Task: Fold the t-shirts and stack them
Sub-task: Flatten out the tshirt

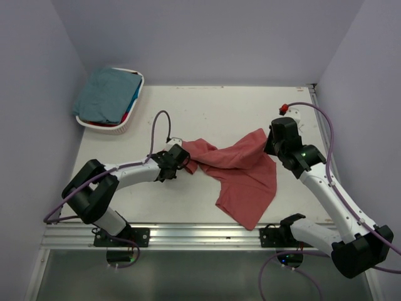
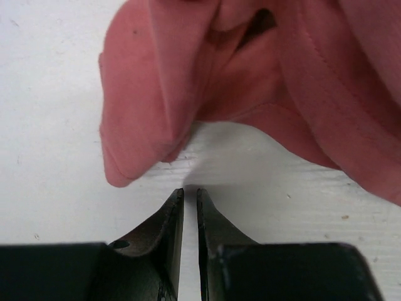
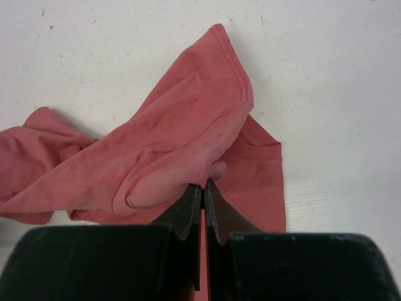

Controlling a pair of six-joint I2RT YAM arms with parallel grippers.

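Brick-red t-shirt [image 1: 241,172] crumpled in the middle of the white table [image 1: 207,113], pinched at its right edge.
Right gripper [image 3: 203,185] clamped on a fold of the cloth, with red showing between its jaws. Left gripper [image 2: 190,191] closed to a thin slit with nothing in it, tips just short of the shirt's left fold. Far left corner: white basket [image 1: 128,124] with a teal t-shirt [image 1: 109,94] heaped on top, well apart from the red one.

The teal shirt [image 1: 108,94] hides most of the shirts beneath [image 1: 130,110] from you; your left wrist view crops the red shirt [image 2: 313,94].
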